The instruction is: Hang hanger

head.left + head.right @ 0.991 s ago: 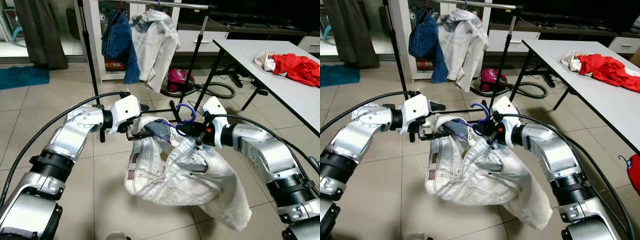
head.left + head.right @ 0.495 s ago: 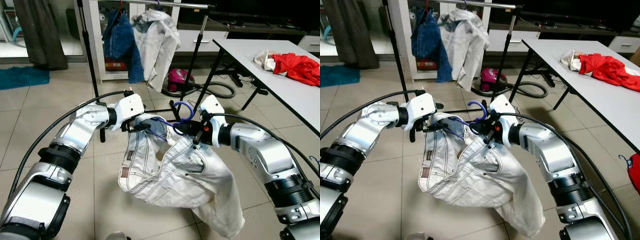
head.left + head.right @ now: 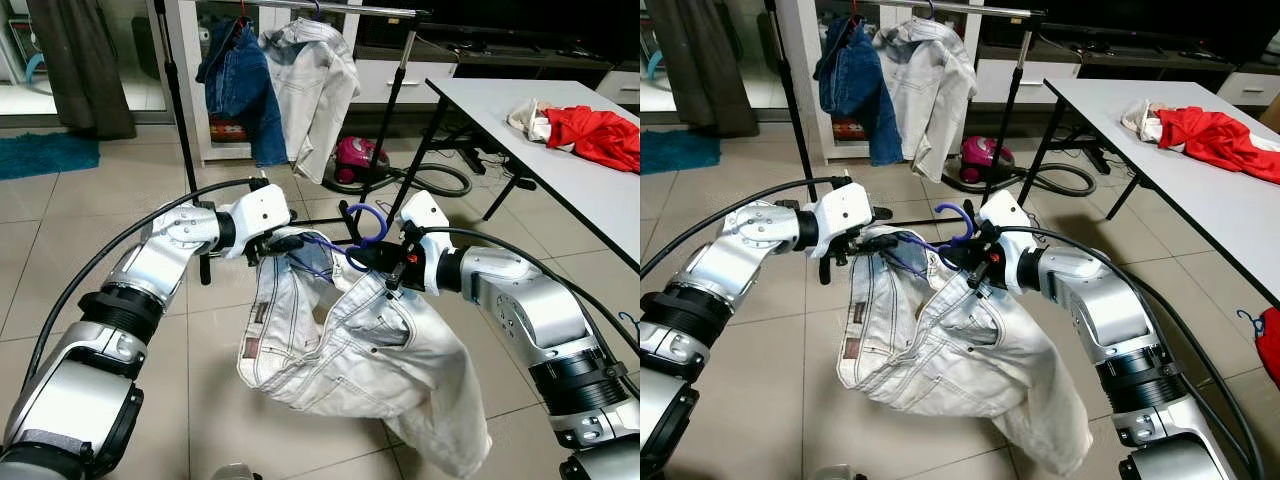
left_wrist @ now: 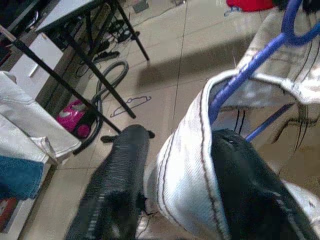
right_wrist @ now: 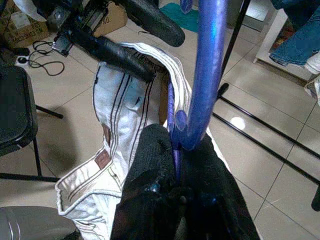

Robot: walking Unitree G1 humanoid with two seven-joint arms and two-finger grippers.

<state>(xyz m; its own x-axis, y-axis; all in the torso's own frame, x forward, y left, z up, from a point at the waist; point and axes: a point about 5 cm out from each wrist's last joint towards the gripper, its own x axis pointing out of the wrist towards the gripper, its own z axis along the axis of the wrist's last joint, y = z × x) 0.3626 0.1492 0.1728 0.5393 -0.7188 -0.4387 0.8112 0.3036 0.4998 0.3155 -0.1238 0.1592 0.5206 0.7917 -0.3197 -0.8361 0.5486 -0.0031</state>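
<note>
- The right gripper is pinching the neck of the blue hanger, its fingers closed just under the hook, which is pointing up.
- The left gripper is open around the waistband of the white jeans; one finger is sitting inside the band and one outside, as the left wrist view is showing.
- The jeans are hanging between the two grippers, low over the tiled floor, with one leg trailing down to the near right.
- The step in hand appears to be fitting the jeans' waistband onto the hanger; the clothes rail is standing well apart on the far side.
- Next, the waistband probably needs gripping and pulling over the hanger's end.
- On the rail, a blue denim garment and a pale jacket are already taking up the left part.
- The white table is bounding the right side, and a pink vacuum cleaner is lying under the rail, so the open floor ahead is the way in.
</note>
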